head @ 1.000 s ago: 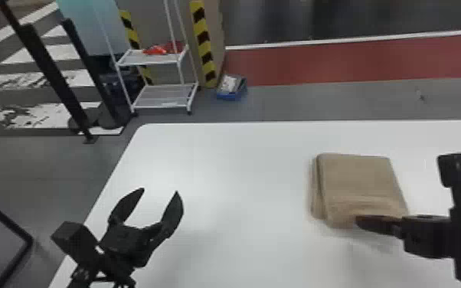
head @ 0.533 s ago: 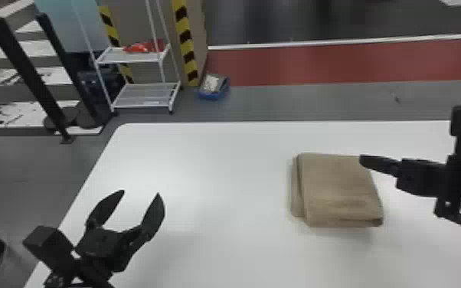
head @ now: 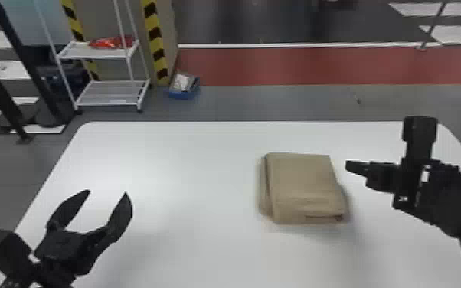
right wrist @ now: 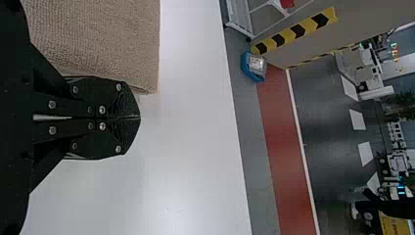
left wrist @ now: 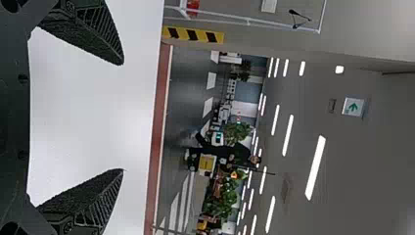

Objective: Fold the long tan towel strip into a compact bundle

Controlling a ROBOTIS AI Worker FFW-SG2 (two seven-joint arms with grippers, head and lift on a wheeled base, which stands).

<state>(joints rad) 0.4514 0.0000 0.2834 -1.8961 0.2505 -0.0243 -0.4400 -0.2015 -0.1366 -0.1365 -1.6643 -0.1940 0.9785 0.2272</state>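
Observation:
My left gripper [head: 108, 191] stands open over the table's left part, well away from the tan towel [head: 302, 185], which lies as a thick folded bundle right of the table's middle. In the left wrist view the same gripper [left wrist: 122, 117] has its two fingers wide apart with nothing between them. My right gripper [head: 347, 166] is just to the right of the towel near its far right corner, apart from it. The right wrist view has this gripper [right wrist: 139, 117] shut with nothing held, beside the towel [right wrist: 103, 41].
The white table [head: 187, 164] carries the towel. On the floor behind it stand a white wire shelf [head: 107, 92], a blue bin [head: 183, 86] and dark posts [head: 23, 61] at the far left.
My right gripper has left the towel's near edge, moving away and then off to its right side. The head view has shifted too. The left gripper stays open.

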